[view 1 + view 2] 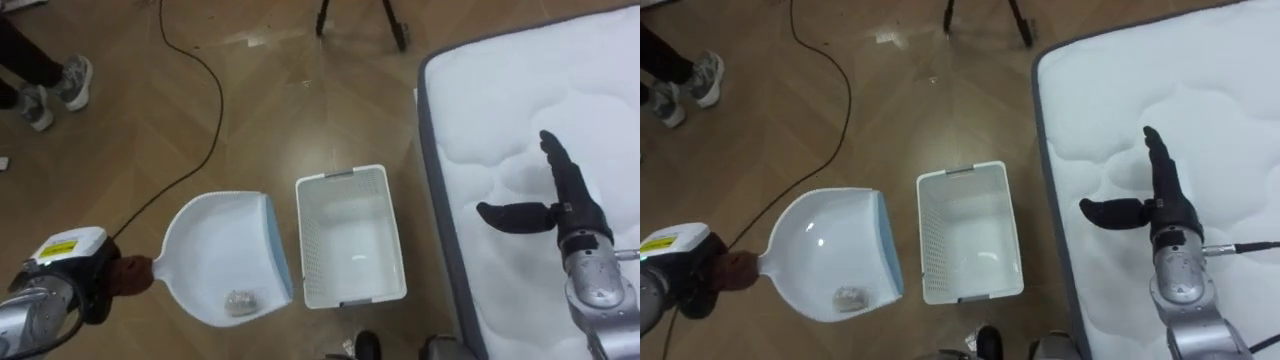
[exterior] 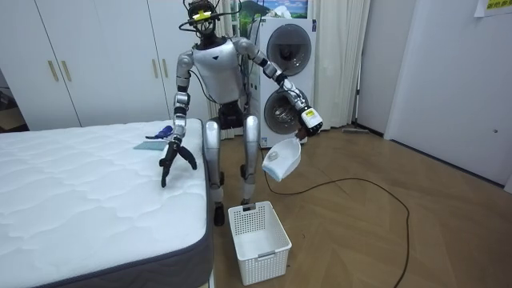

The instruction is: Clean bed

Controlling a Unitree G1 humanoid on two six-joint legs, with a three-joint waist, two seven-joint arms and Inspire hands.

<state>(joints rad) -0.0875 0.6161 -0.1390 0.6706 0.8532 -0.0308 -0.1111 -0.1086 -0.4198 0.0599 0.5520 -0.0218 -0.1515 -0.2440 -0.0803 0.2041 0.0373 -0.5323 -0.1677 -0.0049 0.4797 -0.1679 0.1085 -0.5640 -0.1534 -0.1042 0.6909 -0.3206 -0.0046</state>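
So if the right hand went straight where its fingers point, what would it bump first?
Probably the mattress. The right hand hangs over it, fingers straight, and the room view shows them pointing down at its top. How close is unclear.

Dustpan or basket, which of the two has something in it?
The dustpan, held by the left hand: a small crumpled scrap lies in it. The basket is bare.

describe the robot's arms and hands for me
Both forearms are silver-grey metal cylinders. The right hand is black, with slim fingers and a thin cable running off at its wrist. The left hand is dark too, with a white block bearing a yellow label at its back.
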